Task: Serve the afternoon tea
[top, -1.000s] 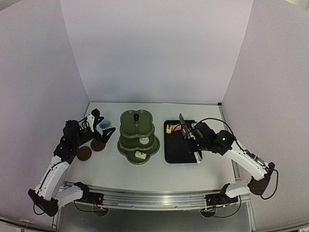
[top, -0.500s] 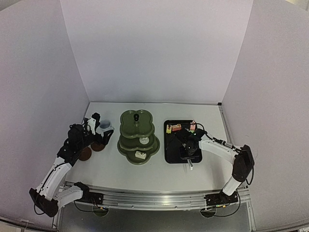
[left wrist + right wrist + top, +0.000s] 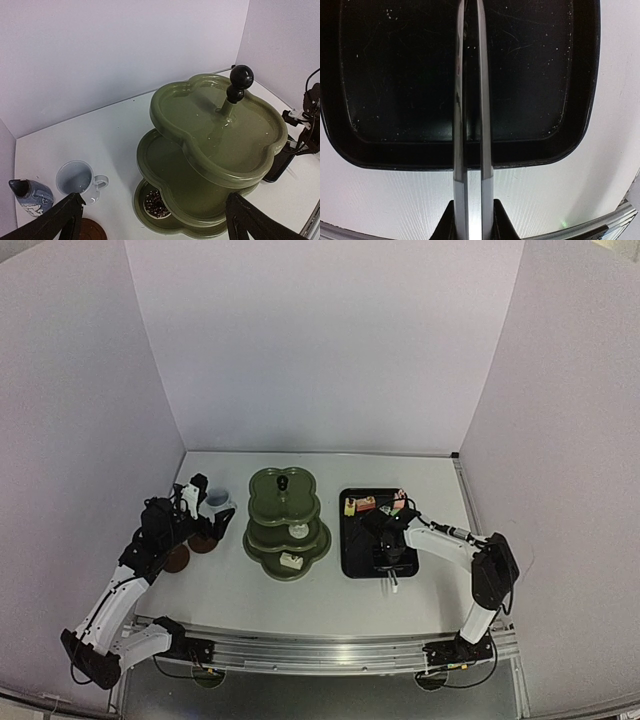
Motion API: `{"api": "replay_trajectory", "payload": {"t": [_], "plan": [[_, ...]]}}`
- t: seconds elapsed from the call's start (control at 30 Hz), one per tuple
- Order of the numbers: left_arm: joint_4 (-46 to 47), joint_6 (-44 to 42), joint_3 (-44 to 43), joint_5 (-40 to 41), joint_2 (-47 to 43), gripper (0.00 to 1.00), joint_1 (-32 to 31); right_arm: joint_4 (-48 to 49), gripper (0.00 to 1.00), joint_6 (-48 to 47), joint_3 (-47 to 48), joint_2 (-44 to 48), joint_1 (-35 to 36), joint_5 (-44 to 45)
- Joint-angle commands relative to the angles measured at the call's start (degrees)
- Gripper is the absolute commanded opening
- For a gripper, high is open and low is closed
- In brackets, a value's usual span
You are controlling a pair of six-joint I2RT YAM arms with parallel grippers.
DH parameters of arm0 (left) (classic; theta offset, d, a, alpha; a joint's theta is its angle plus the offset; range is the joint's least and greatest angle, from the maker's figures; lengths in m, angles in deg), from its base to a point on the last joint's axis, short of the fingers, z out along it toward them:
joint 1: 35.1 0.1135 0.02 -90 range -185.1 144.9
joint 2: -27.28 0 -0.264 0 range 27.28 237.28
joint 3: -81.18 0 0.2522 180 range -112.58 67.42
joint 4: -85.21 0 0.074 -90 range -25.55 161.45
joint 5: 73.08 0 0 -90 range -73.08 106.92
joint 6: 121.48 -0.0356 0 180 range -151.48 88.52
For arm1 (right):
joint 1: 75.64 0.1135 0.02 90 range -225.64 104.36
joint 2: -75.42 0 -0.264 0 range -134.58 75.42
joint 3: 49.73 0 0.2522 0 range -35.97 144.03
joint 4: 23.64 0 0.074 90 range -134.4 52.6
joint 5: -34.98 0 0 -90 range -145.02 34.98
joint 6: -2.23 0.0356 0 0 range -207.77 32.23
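The olive-green three-tier stand [image 3: 287, 525] [image 3: 215, 130] is at the table's middle. One cake [image 3: 298, 530] sits on its middle tier and another [image 3: 291, 561] on its lowest; a dark doughnut [image 3: 156, 204] lies on the lowest tier. A bluish cup [image 3: 75, 180] [image 3: 216, 500] stands left of the stand, beside two brown coasters [image 3: 203, 541] [image 3: 176, 558]. My left gripper [image 3: 207, 508] [image 3: 155, 225] is open above cup and coasters, holding nothing. My right gripper [image 3: 391, 560] [image 3: 472, 220] is shut on the metal tongs [image 3: 483, 125], low over the black tray's [image 3: 358, 550] near edge.
Three small cakes [image 3: 350, 506] [image 3: 366, 503] [image 3: 400, 498] lie along the tray's far edge. A blue patterned vessel with a dark tip [image 3: 30, 196] stands left of the cup. White walls close in the table on three sides. A metal rail [image 3: 320, 645] runs along the near edge.
My right arm has reached in, carrying the tongs from the tray's back right down to its near edge. The left gripper has shifted slightly towards the cup, still open.
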Motion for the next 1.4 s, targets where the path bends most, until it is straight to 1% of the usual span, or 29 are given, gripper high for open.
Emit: {"api": "replay_trajectory", "payload": {"t": [0.0, 0.27, 0.47, 0.77, 1.13, 1.17, 1.23, 1.3, 1.37], "plan": [[3.4, -1.1, -0.1, 0.6, 0.0, 1.00, 0.0, 0.2, 0.20, 1.1, 0.9, -1.2, -0.6, 2.4], [4.0, -1.8, 0.2, 1.1, 0.1, 1.00, 0.0, 1.1, 0.24, 0.9, 2.3, -1.9, -0.7, 2.6], [4.3, -2.3, 0.4, 1.2, -0.1, 0.99, 0.0, 2.1, 0.28, 1.4, 3.0, -2.7, -1.5, 2.2], [4.7, -2.7, 1.0, 1.5, -0.7, 0.99, 0.0, 2.3, 0.29, 3.0, 3.1, -2.5, -2.0, 2.3], [5.4, -2.8, 1.3, 1.4, -0.7, 1.00, 0.0, 4.2, 0.28, 0.4, 6.3, -6.0, -4.4, 1.5], [5.4, -2.8, 1.3, 1.4, -0.7, 1.00, 0.0, 4.2, 0.27, 0.2, 6.7, -6.3, -4.6, 1.6], [5.3, -2.7, 1.4, 1.4, -0.8, 1.00, 0.0, 4.3, 0.22, 0.1, 7.3, -7.0, -4.9, 1.8], [5.3, -2.5, 1.4, 1.6, -0.8, 1.00, 0.0, 4.3, 0.11, 0.0, 7.5, -7.1, -4.9, 1.9], [5.3, -2.3, 1.5, 1.9, -0.9, 1.00, 0.0, 4.3, 0.02, -0.1, 7.4, -6.6, -4.9, 2.0]]}}
